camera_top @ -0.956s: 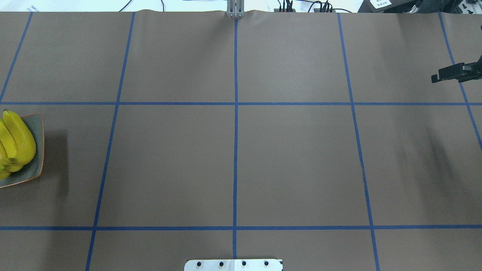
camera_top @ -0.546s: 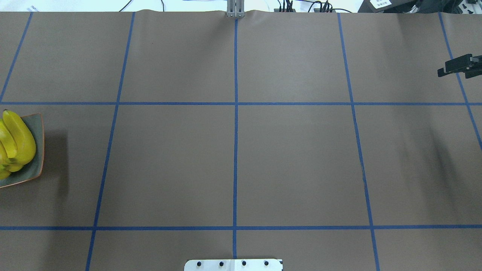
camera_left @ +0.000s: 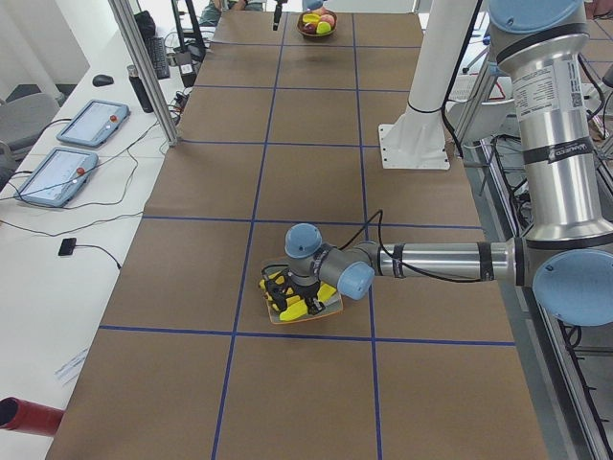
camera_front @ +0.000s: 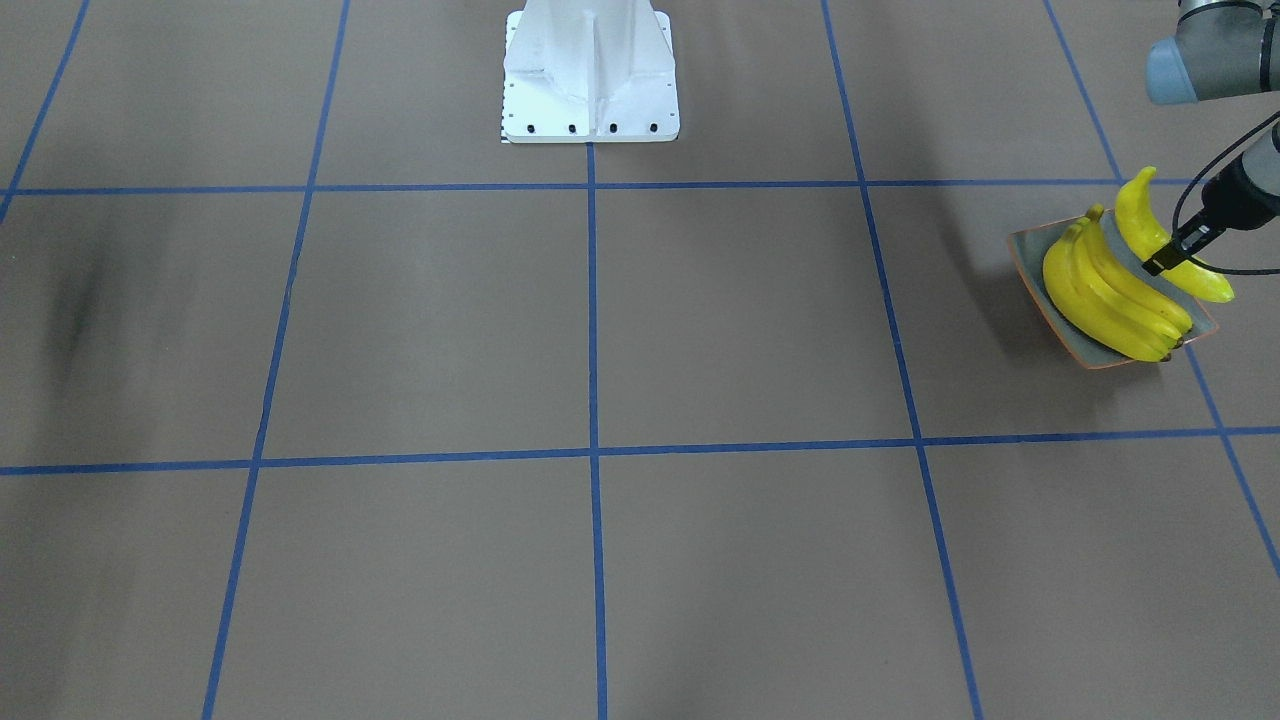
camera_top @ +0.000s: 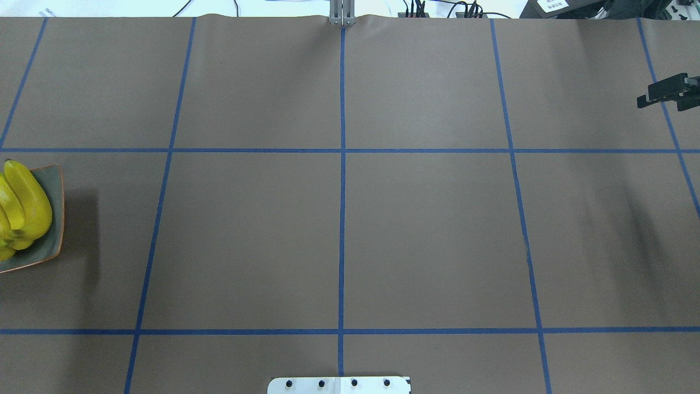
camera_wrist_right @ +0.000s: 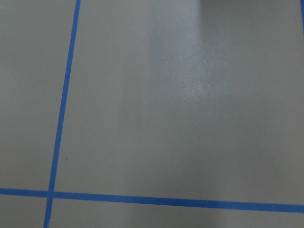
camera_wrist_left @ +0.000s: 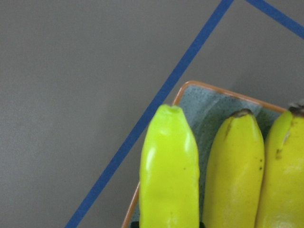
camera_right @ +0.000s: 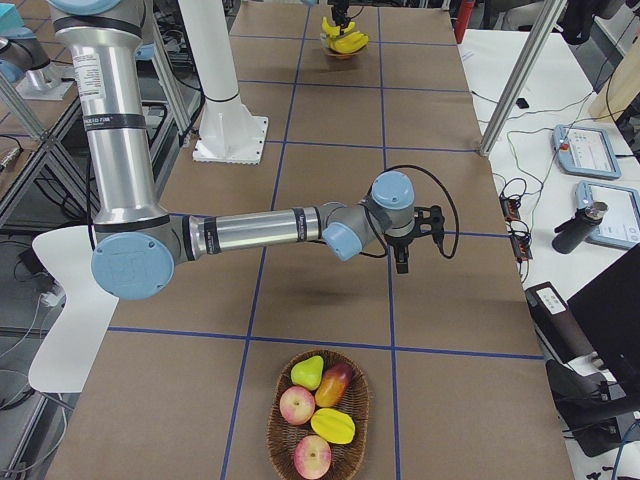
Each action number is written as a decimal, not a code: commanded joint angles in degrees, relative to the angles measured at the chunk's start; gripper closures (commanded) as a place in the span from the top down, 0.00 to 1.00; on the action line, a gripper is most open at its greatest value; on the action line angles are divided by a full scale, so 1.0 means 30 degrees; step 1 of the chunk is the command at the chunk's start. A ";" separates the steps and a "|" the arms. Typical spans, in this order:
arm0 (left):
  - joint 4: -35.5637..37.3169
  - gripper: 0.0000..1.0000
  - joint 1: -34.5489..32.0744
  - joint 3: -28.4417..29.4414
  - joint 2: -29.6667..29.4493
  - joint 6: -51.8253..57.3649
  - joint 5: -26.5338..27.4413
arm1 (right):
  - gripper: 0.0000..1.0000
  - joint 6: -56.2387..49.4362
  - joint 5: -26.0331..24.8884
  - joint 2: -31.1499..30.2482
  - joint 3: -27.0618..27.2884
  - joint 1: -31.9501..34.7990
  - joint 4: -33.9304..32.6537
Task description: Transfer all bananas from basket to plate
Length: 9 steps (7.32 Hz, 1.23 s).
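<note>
The left gripper (camera_front: 1163, 262) is clamped across the middle of one bright yellow, curved, glossy banana (camera_front: 1140, 215). It holds the banana over the 9 o'clock side of the squarish grey-green glazed plate with a thin orange rim (camera_front: 1033, 262), the clock being read from the robot's seat with 12 straight ahead. Whether the fruit touches the glaze I cannot tell.

Three more glossy yellow bananas (camera_front: 1110, 295) lie side by side in the plate's 3 o'clock half, touching one another. The round woven wicker basket (camera_right: 272, 430) at the table's 3 o'clock end holds only other fruit (camera_right: 298, 405), so this looks like the last transfer.

The right gripper (camera_top: 664, 93) hangs over bare table near 2 o'clock with nothing seen in it. Its jaws are wide open.

The banana probably handles as light and firm. Its smooth skin is likely slippery and its curve lets it roll, so the mid-length hold across the thin dimension seems the sound one.

In the left wrist view its tip reaches past the orange rim at a corner, so letting go there risks it sliding off the upturned edge. The free glaze is the strip between it and the neighbouring bananas, toward 3 o'clock.

The plate sits toward the 9 o'clock end of the brown paper-covered table with its blue tape grid (camera_top: 426, 235). There is ample bare table outward there, and wide open surface toward 3 o'clock for pulling away.
</note>
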 commanded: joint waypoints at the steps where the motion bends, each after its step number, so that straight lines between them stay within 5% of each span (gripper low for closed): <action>1: -0.0009 0.21 0.0130 -0.0006 -0.0029 -0.0021 0.0029 | 1.00 -0.0011 0.0019 -0.0012 -0.0055 0.0001 -0.0005; 3: -0.0009 0.31 0.0333 0.0023 -0.0058 -0.0021 0.0145 | 1.00 -0.0011 0.0020 0.0017 -0.0055 0.0001 -0.0005; 4: -0.0009 0.52 0.0480 -0.0006 -0.0058 0.0008 0.0582 | 1.00 -0.0011 0.0020 -0.0012 -0.0055 0.0001 -0.0005; 5: -0.0009 0.58 0.0568 -0.0007 -0.0058 0.0009 0.0586 | 1.00 -0.0011 0.0020 -0.0013 -0.0055 0.0001 -0.0005; 6: -0.0009 1.00 0.0569 -0.0065 -0.0058 0.0009 0.0586 | 1.00 -0.0011 0.0020 -0.0013 -0.0055 0.0001 -0.0005; 9: 0.0020 1.00 0.0569 -0.0181 -0.0380 -0.0050 0.0411 | 1.00 0.0018 0.0020 -0.0012 0.0032 0.0030 -0.0005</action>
